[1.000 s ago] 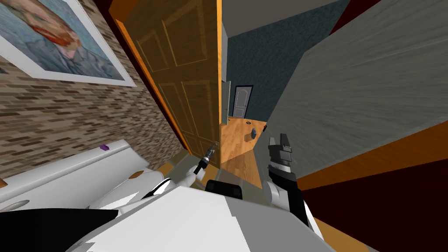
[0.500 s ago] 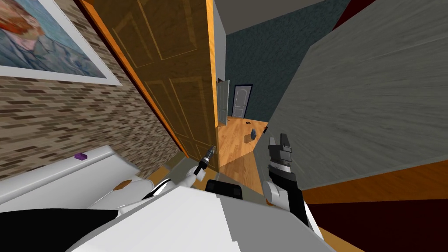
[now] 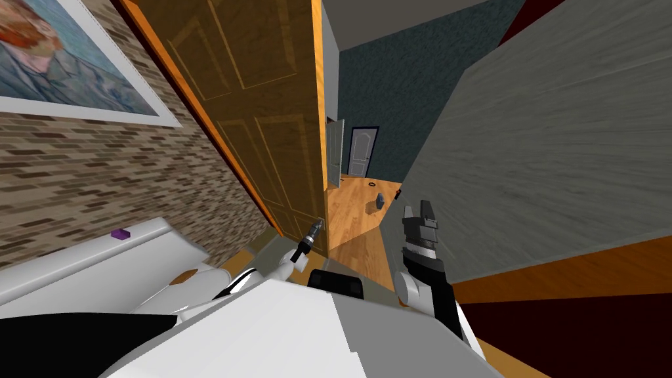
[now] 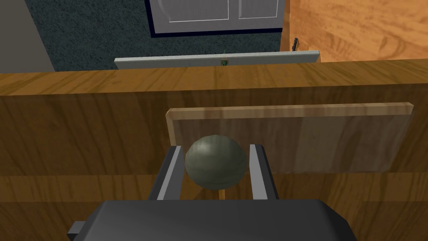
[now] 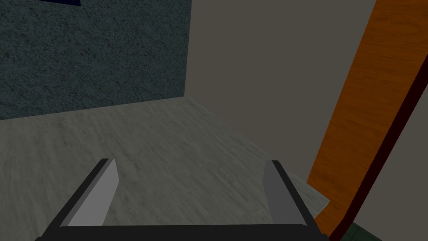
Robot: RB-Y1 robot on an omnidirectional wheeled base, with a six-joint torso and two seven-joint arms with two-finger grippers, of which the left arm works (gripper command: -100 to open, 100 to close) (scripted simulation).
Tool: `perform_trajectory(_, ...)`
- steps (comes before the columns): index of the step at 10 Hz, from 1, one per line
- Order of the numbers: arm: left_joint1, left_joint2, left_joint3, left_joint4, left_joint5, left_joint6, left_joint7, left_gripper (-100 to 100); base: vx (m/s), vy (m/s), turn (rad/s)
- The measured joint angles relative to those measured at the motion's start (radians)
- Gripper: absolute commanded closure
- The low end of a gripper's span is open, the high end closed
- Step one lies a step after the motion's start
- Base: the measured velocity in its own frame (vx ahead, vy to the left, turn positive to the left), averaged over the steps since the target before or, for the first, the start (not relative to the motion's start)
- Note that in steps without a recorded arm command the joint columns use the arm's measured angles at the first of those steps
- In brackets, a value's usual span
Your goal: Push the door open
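Door part way open, knob held by the left end effector

The brown door (image 3: 262, 131) fills the upper middle of the head view. It stands partly swung open, and a gap beside its edge shows a wooden floor (image 3: 354, 210) in the middle of the frame. In the left wrist view, the left end effector (image 4: 216, 146) has its two fingers closed in on the sides of the round grey-green knob (image 4: 215, 163), in the lower middle of the frame. The right end effector (image 3: 420, 209) hangs in the lower middle of the head view, next to the grey wall (image 3: 558, 144). Its fingers are spread wide and it holds nothing. I think the job is about half done. The door is off its frame, but the gap looks narrow, so it needs more pushing to swing wide.
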Motion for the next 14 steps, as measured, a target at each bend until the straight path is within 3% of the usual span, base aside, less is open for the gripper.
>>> perform_trajectory(4, 0.021, 0.001, 0.01, -0.016, 0.005, 0.017, -0.005, 100, 0.143, -0.058, 0.031)
perform_trajectory(5, 0.008, -0.003, 0.018, 0.006, 0.01, 0.008, -0.008, 100, 0.209, -0.08, 0.023)
perform_trajectory(8, 0.004, -0.004, 0.044, 0.006, 0.023, 0.007, -0.022, 100, 0.184, -0.085, 0.04)
perform_trajectory(9, -0.015, -0.01, 0.058, 0.042, 0.029, -0.009, -0.029, 100, 0.13, -0.063, 0.021)
perform_trajectory(10, 0.002, -0.004, 0.061, 0.01, 0.031, 0.001, -0.031, 100, 0.17, -0.06, 0.029)
perform_trajectory(11, 0.027, 0.004, 0.067, -0.033, 0.033, 0.026, -0.031, 100, 0.137, -0.062, 0.035)
perform_trajectory(12, 0.03, 0.008, 0.071, -0.041, 0.036, 0.035, -0.032, 100, 0.049, -0.029, 0.019)
perform_trajectory(14, -0.02, 0.001, 0.089, 0.053, 0.046, -0.007, -0.035, 100, 0.11, -0.063, 0.04)
